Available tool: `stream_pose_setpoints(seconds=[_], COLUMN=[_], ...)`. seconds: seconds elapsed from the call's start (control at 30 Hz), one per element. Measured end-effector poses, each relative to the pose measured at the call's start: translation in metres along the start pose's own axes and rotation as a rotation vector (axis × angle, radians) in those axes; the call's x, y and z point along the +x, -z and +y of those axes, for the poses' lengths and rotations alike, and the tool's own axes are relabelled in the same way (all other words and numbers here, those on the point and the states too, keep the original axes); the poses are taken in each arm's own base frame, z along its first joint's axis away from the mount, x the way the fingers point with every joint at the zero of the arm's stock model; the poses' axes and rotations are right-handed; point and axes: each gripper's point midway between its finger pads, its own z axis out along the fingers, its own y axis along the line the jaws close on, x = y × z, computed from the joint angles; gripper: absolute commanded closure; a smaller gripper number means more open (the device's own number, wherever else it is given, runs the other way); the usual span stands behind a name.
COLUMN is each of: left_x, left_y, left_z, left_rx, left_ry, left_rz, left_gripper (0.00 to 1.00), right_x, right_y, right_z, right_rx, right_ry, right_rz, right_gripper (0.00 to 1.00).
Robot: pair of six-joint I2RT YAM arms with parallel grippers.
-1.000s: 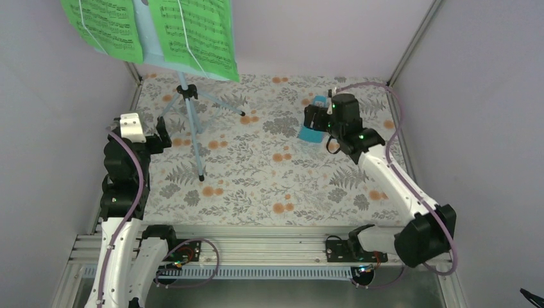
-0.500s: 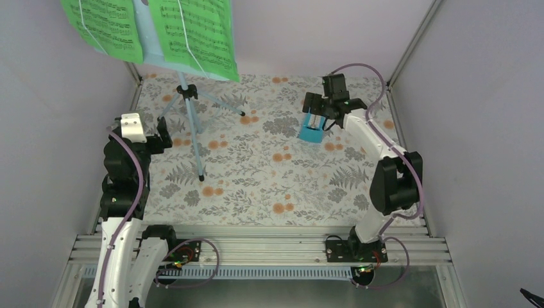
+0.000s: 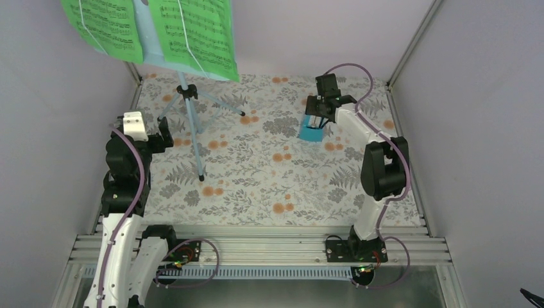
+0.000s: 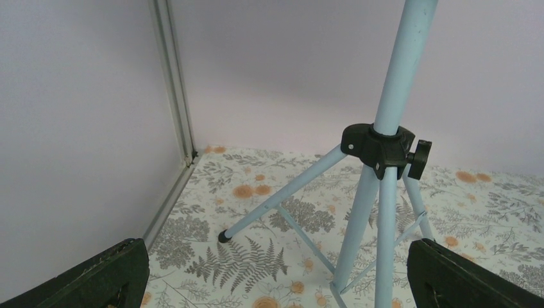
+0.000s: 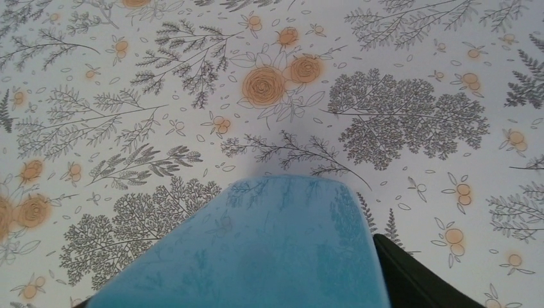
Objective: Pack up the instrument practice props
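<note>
My right pincer straddles the small blue wedge-shaped metronome, which stands just right of centre on the flowered bench. I cannot tell whether I am pinching it. It looks light, rigid and glossy, probably slippery, so I'd grip its flat flanks low.

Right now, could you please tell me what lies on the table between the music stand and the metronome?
Nothing does: in the top view, only bare flowered tablecloth stretches between the music stand and the metronome.
</note>
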Motion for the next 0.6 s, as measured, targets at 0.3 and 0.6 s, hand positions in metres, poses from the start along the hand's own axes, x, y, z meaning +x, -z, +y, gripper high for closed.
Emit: stream_pose_setpoints(seconds=[0.3,0.6], left_x=[0.010,0.006], left_y=[-0.010,-0.007], left_z=[0.002,0.011], left_rx=[-0.014,-0.059], left_ry=[-0.005,-0.002], left_rz=[0.042,0.024], left_gripper=[0.00,0.00], right_x=[0.000,0.022], right_y=[0.007,0.057], right_z=[-0.004,-0.009], right_rx=[0.011,-0.028], right_ry=[0.021,0.034], right_rz=[-0.015,-0.007], right_gripper=[0.56,0.61])
